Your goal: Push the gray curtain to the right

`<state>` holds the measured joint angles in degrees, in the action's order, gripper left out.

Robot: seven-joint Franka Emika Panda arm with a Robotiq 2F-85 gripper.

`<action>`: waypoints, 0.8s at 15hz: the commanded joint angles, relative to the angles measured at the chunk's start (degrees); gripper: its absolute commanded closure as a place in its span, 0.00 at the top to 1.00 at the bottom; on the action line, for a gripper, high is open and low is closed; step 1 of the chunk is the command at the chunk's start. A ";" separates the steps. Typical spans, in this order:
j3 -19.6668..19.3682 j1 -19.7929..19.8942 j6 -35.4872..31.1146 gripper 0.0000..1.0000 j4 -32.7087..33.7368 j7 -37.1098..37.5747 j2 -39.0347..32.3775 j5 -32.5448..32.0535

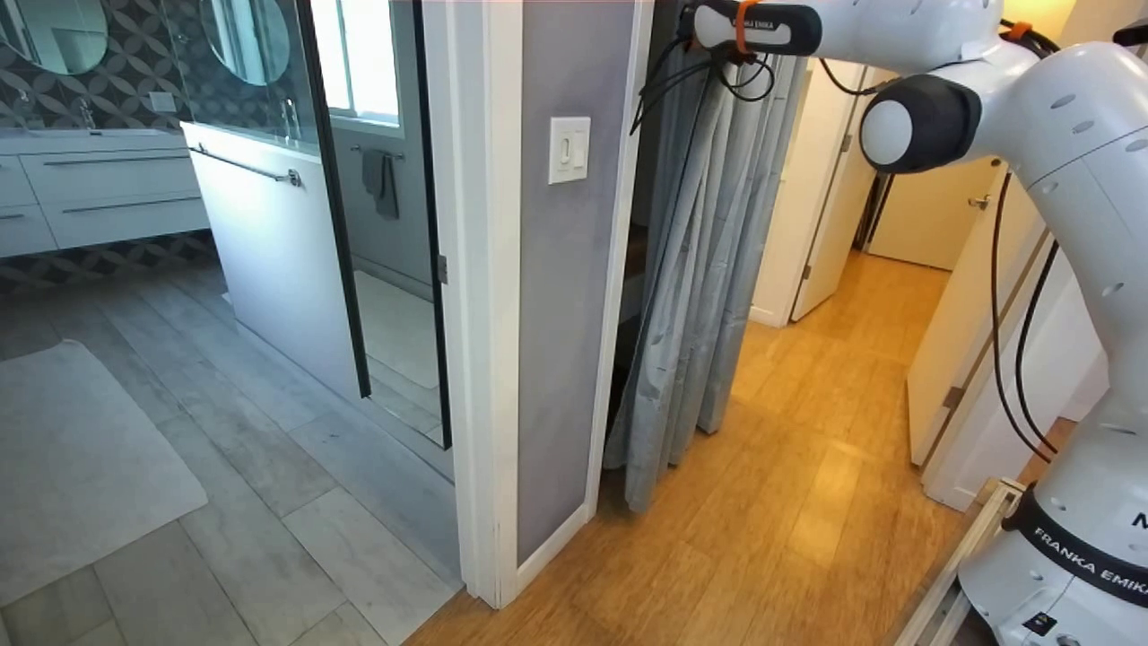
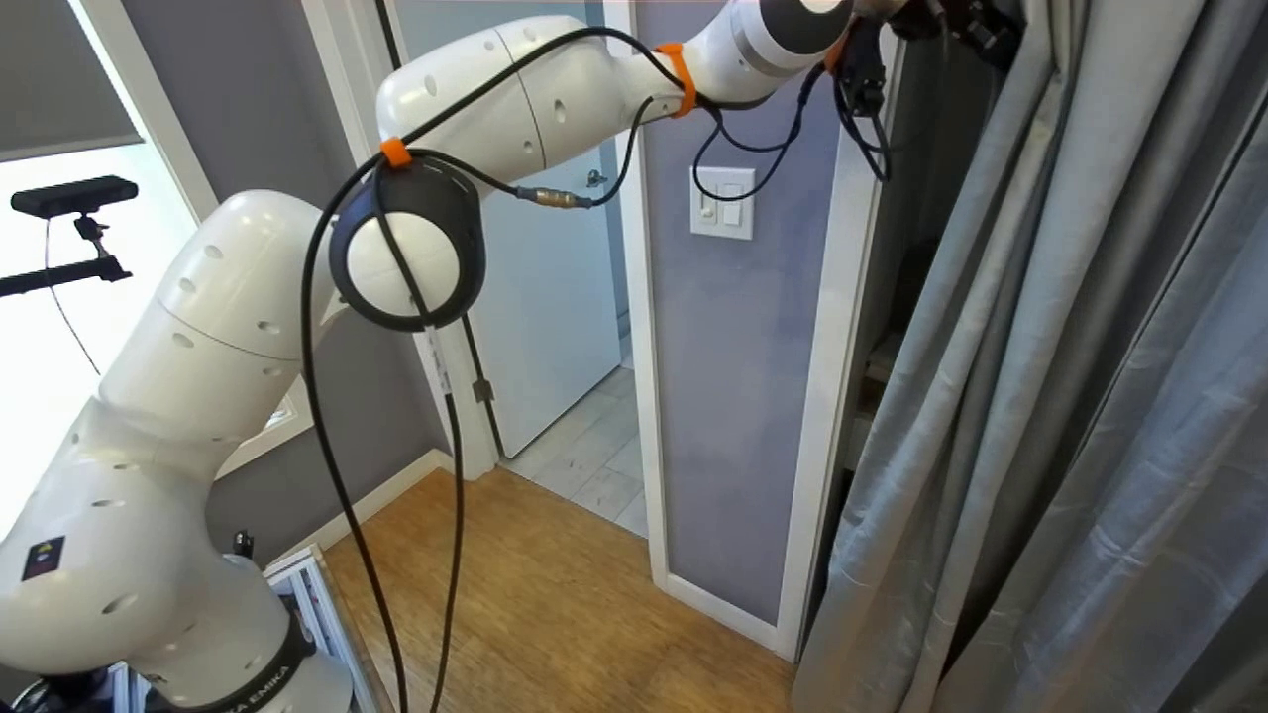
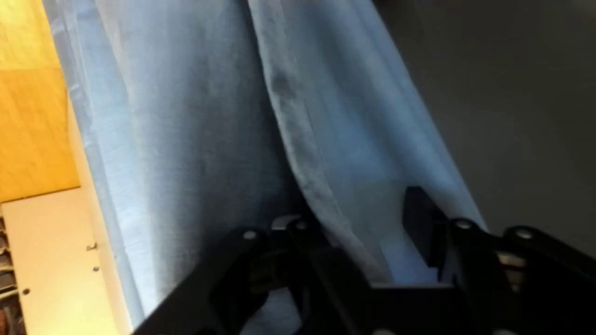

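Observation:
The gray curtain [image 1: 695,269] hangs in vertical pleats at the closet opening, bunched and slanted in an exterior view. It also fills the right side in an exterior view [image 2: 1169,426]. In the wrist view the curtain [image 3: 200,116] fills most of the picture, with a folded edge running down between the fingers. My gripper [image 3: 361,228] is open, its fingers spread with curtain fabric between them. The left fingertip is partly hidden by the fold. The gripper [image 2: 976,30] shows dark at the top beside the curtain's edge; in an exterior view it is hidden or out of frame.
A gray-lavender wall with a white switch plate [image 1: 569,150] and white trim stands beside the curtain. Dark closet shelves [image 1: 635,251] lie behind it. White doors [image 1: 834,197] line the hallway. Loose cables [image 2: 783,149] hang from the arm near the wrist.

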<state>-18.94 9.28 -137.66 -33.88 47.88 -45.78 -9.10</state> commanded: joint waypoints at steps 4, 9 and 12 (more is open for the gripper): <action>10.31 -0.83 16.84 1.00 -1.93 -11.15 6.02 7.49; 14.57 -1.24 32.26 1.00 -2.58 -15.58 9.32 10.10; 17.34 -1.56 40.93 1.00 -2.82 -18.38 11.03 11.51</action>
<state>-3.99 7.83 -103.26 -34.21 32.71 -37.89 -0.11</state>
